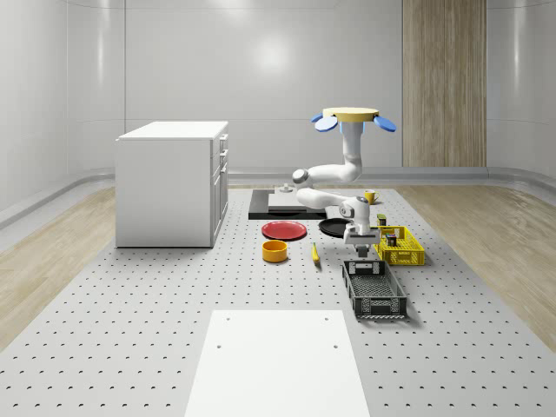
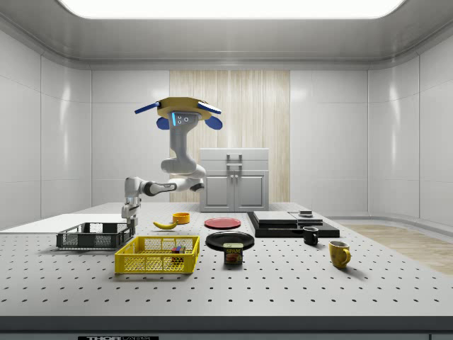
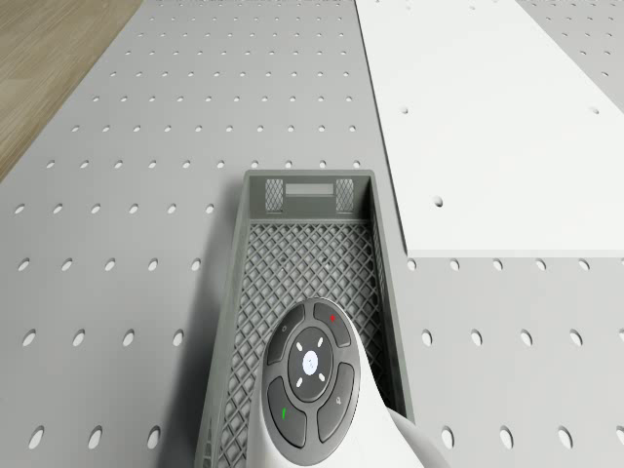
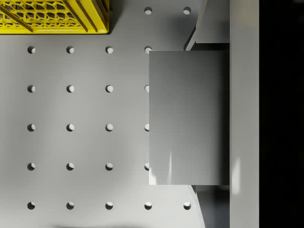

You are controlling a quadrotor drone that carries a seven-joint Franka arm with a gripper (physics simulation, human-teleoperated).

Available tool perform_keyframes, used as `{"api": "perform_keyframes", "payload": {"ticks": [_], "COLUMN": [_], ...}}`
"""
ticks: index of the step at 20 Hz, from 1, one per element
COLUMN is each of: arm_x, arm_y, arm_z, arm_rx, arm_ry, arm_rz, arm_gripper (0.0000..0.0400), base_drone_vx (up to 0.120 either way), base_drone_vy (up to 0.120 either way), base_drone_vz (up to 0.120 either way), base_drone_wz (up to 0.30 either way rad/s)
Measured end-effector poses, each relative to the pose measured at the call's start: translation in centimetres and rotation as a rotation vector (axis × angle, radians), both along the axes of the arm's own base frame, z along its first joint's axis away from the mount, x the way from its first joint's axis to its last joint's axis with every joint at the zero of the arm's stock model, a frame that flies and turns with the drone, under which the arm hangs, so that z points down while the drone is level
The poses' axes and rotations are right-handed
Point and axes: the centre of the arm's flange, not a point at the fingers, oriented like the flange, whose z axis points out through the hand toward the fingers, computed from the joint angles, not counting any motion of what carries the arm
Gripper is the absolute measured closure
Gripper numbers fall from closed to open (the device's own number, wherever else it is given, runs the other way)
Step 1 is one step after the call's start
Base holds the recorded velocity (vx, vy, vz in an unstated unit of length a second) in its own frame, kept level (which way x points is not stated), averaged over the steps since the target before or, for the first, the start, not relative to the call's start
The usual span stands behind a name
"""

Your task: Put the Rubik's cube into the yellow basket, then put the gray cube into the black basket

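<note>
Two baskets: Rubik's cube (image 2: 175,250) in the yellow basket (image 2: 156,256); end effector (image 1: 361,249) grips the gray cube (image 4: 188,117) above the black basket (image 1: 375,290).

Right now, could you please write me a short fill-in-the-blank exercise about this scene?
The Rubik's cube lies ____ the yellow basket.
The pincer is ____ on the gray cube, at the black basket's end.
The drone ____ in the air above the table.
Missing: inside; shut; hovers.
</note>
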Motion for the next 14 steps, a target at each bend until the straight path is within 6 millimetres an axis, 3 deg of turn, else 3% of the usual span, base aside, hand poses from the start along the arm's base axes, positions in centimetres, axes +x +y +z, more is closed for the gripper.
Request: {"api": "perform_keyframes", "payload": {"ticks": [14], "arm_x": [0.0], "arm_y": [0.0], "arm_z": [0.0], "arm_rx": [0.0], "arm_ry": [0.0], "arm_rz": [0.0], "arm_gripper": [0.015], "base_drone_vx": [0.12], "base_drone_vy": [0.0], "base_drone_vz": [0.0], "base_drone_wz": [0.0]}}
